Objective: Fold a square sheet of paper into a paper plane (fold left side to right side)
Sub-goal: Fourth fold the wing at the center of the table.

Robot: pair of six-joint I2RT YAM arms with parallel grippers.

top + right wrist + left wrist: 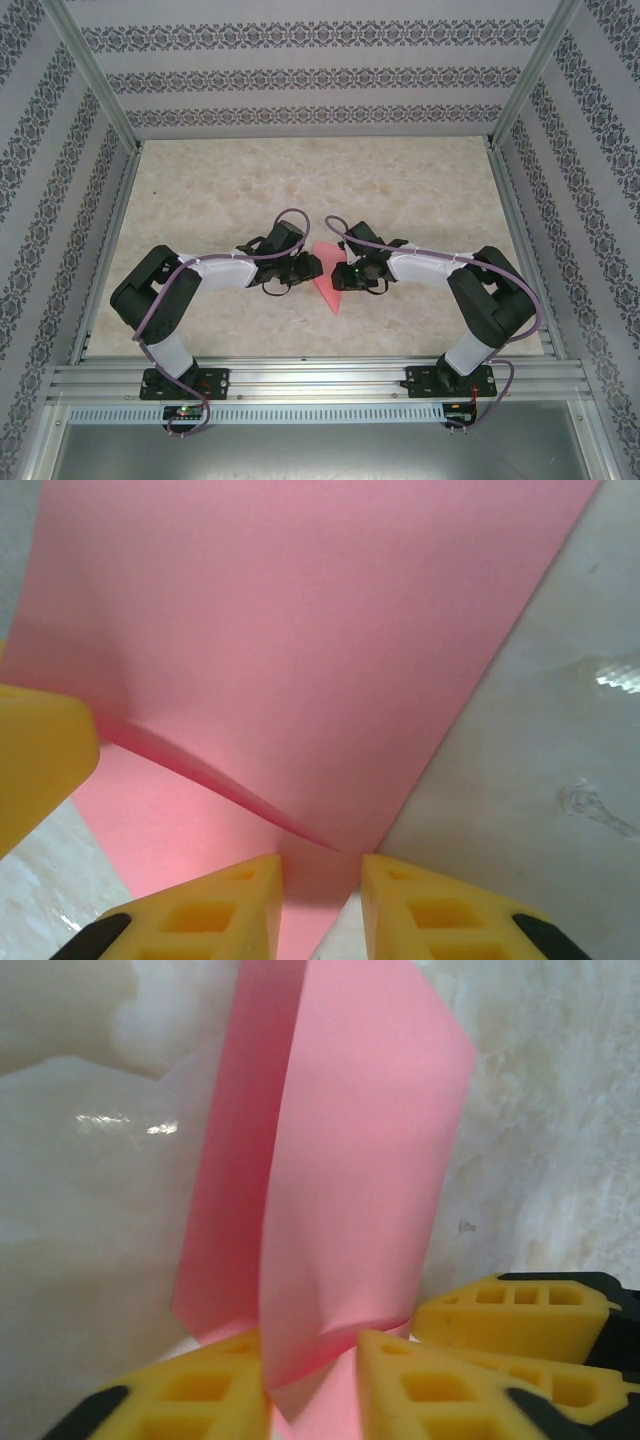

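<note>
The square sheet of paper (327, 287) lies creased into a salmon-red pointed shape at the table's middle, tip toward the near edge. My left gripper (311, 268) meets it from the left and my right gripper (341, 273) from the right. In the left wrist view a flap of the paper (350, 1160) stands upright and runs down between the jaws of my left gripper (312, 1365), which are narrowly apart. In the right wrist view my right gripper (320, 875) has its tips a little apart over the paper (300, 630), where a raised fold ends between them.
The marbled table (400, 180) is bounded by aluminium rails (320, 380) at the near edge and patterned walls on three sides. The grippers are almost touching: a right finger (510, 1310) shows beside the left jaws, and a left finger (40, 760) beside the right ones.
</note>
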